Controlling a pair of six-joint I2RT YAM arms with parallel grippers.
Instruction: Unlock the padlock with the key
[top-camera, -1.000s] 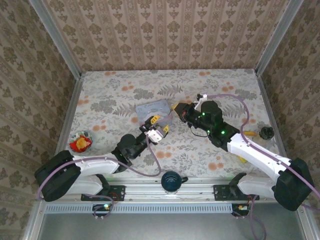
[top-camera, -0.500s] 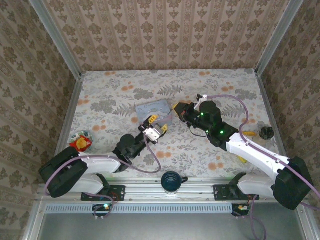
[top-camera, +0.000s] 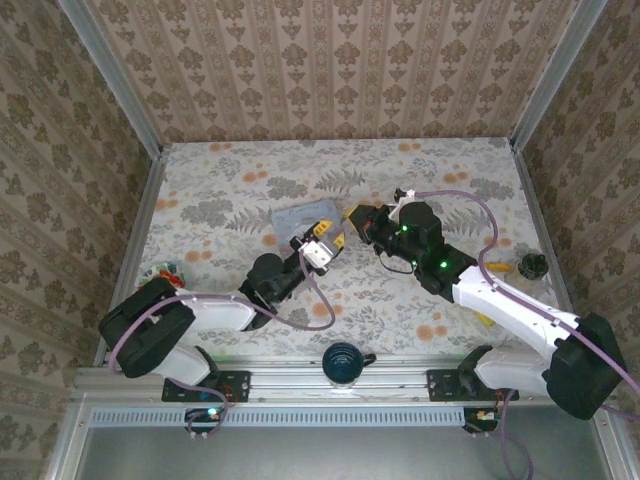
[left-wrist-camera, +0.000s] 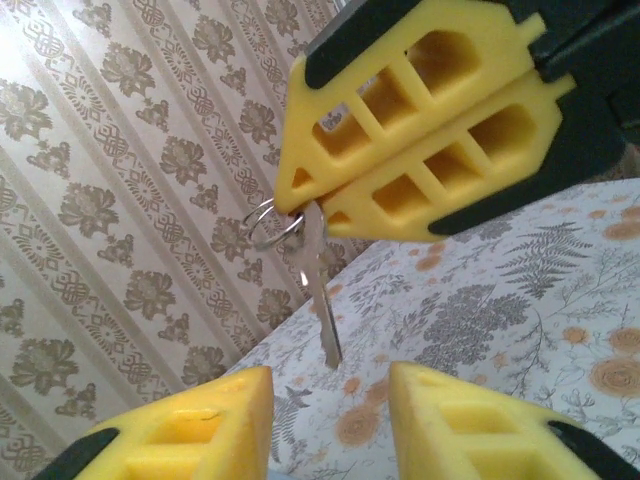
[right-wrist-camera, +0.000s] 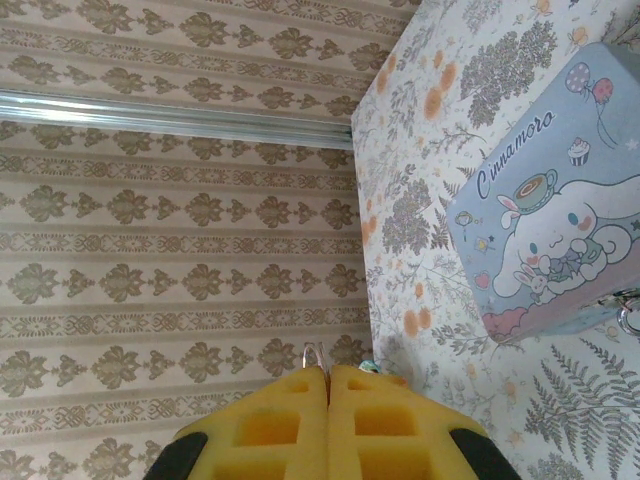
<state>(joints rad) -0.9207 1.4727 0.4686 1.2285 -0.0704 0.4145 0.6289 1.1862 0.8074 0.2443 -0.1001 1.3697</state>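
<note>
Left gripper (left-wrist-camera: 330, 385): jaws partly apart, nothing between them, key (left-wrist-camera: 318, 300) just ahead. The key hangs blade-down off its key ring (left-wrist-camera: 268, 222), and the ring is pinched in the right gripper (right-wrist-camera: 328, 372), clamped fully. Thin, light, stiff metal — slick and free to swing, so I'd take it flat across the head, not the blade. Padlock: can't place it — a thin metal loop (right-wrist-camera: 628, 318) at the tin's (right-wrist-camera: 545, 230) corner may be its shackle.
</note>
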